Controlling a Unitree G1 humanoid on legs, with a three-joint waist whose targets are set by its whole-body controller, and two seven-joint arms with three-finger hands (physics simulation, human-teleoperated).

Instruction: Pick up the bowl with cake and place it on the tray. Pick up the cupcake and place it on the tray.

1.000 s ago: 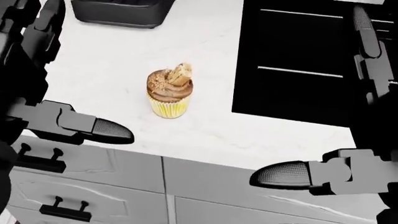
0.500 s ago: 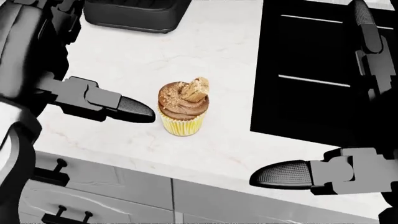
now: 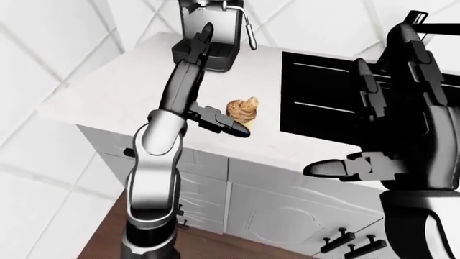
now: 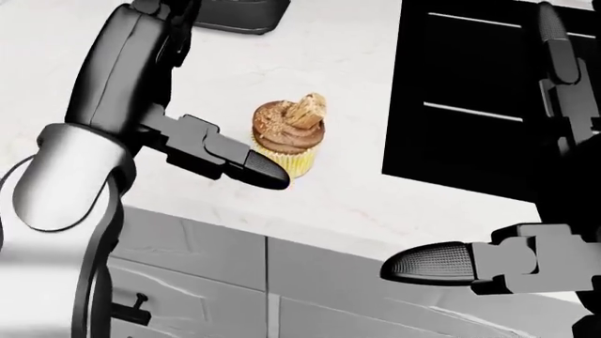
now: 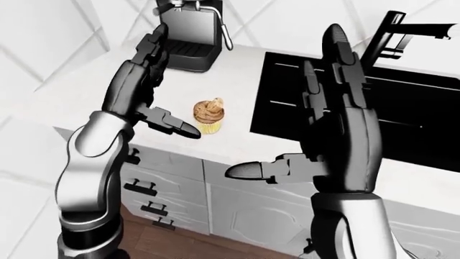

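On the white counter, beside the black sink, the left hand reaches in with fingers spread apart, flanking but not gripping the cupcake, apparently lining up a grasp. The right hand waits apart, fingers splayed; bowl and tray are out of view.

No readable text, labels, brand names, numbers or signs appear in any of the three views. The cupcake, the white counter and the coffee machine all have plain, unmarked surfaces.
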